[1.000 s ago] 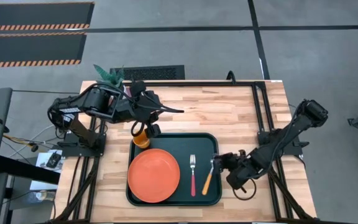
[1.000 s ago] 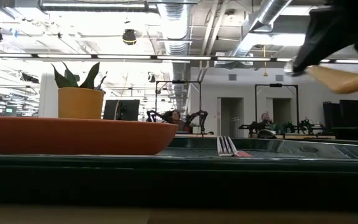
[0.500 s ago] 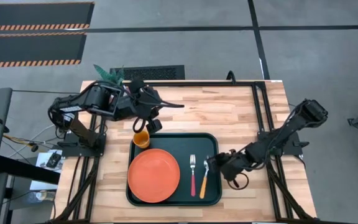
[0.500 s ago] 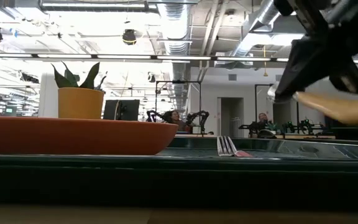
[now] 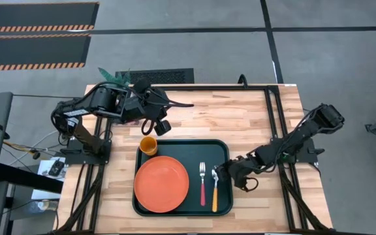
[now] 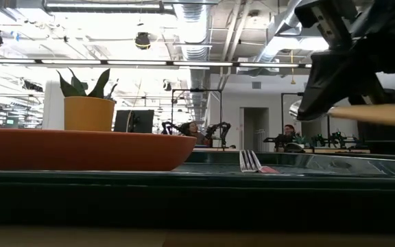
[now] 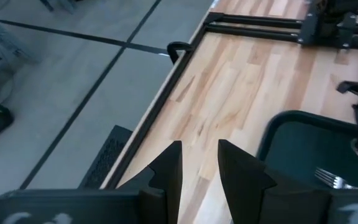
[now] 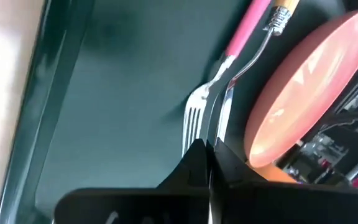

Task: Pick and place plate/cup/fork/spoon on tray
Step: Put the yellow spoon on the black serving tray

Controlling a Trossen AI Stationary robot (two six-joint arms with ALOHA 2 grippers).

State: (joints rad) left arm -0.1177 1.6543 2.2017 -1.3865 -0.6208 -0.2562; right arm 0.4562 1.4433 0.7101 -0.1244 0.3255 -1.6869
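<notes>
The dark tray holds the orange plate on its left half. The orange-yellow cup stands upright in the tray's far left corner and also shows in the low view. The red-handled fork lies on the tray floor right of the plate. My right gripper is shut on the orange-handled spoon, just right of the fork. My left gripper is open and empty, above the table beyond the cup. My right gripper pinches the spoon's metal neck next to the bowl between its two fingers. It comes from the table's right, slanting down. The spoon points toward the near edge, alongside the fork. In the low view the handle is about level, clear of the tray.
A green plant stands at the table's far left corner behind my left arm. Bare wood lies beyond and right of the tray. The black frame rails run along the table's right side.
My right gripper has carried the spoon toward the table's left, over the tray, close to the fork. The spoon has turned to lie parallel to the fork and has levelled out. My left gripper has drawn back from the cup toward the far edge.
</notes>
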